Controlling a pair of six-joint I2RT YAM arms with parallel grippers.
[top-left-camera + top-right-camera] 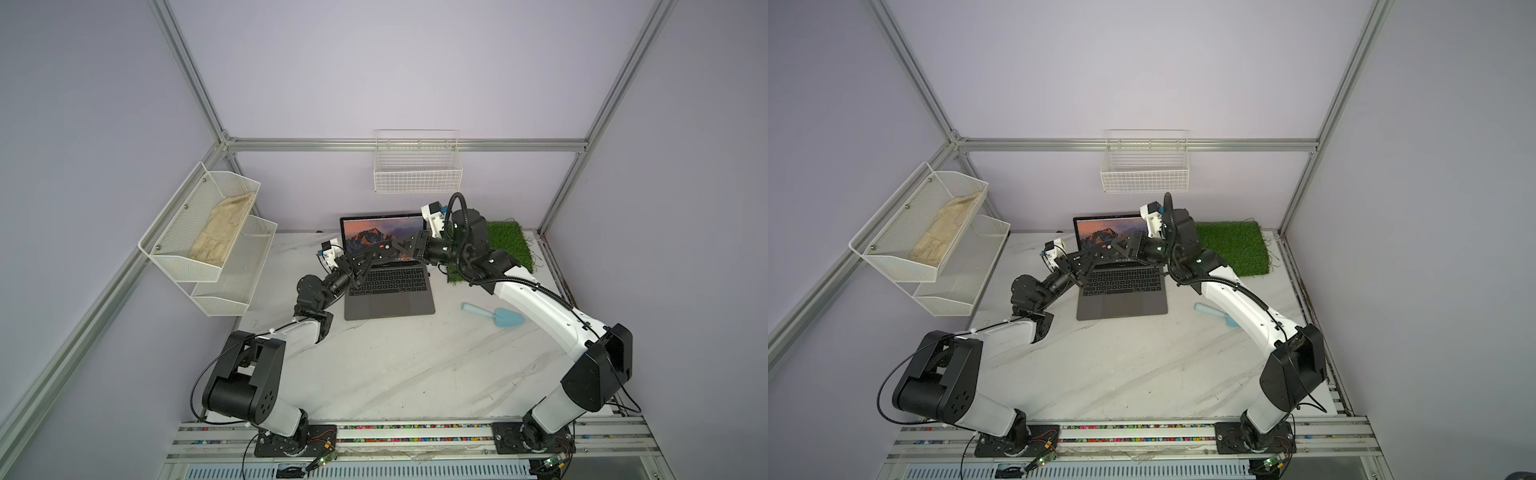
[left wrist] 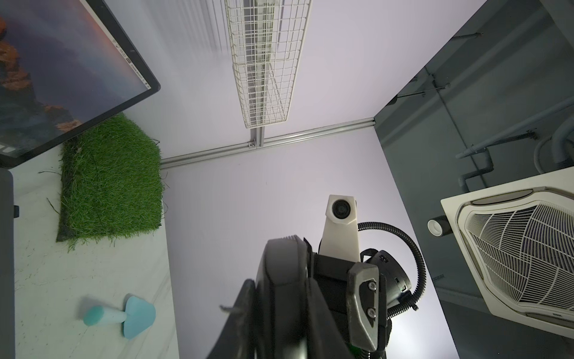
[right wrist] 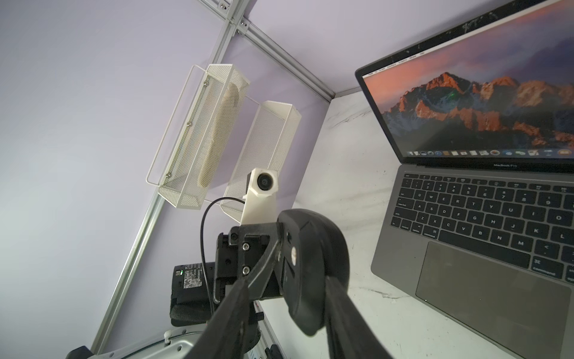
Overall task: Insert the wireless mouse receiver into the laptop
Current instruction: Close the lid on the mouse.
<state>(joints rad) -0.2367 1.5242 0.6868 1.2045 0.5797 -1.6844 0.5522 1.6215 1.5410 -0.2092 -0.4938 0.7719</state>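
Observation:
The laptop (image 1: 390, 301) (image 1: 1121, 305) (image 3: 466, 264) stands open at the back middle of the table, with its screen (image 2: 46, 77) lit. Above its keyboard a black mouse (image 1: 384, 248) (image 1: 1106, 248) (image 3: 313, 264) (image 2: 285, 279) hangs in the air. My left gripper (image 1: 368, 259) (image 1: 1090, 259) (image 2: 279, 289) is shut on it from the left. My right gripper (image 1: 395, 248) (image 1: 1119, 246) (image 3: 287, 279) reaches in from the right. Its jaws stand apart around the mouse, with a gap on one side. The wireless mouse receiver is hidden.
A small dark stub (image 2: 15, 211) sticks out of the laptop's right edge. A green grass mat (image 1: 505, 245) lies at the back right, and a pale blue trowel (image 1: 496, 316) lies in front of it. White mesh shelves (image 1: 199, 232) and a wire basket (image 1: 417, 170) hang on the walls.

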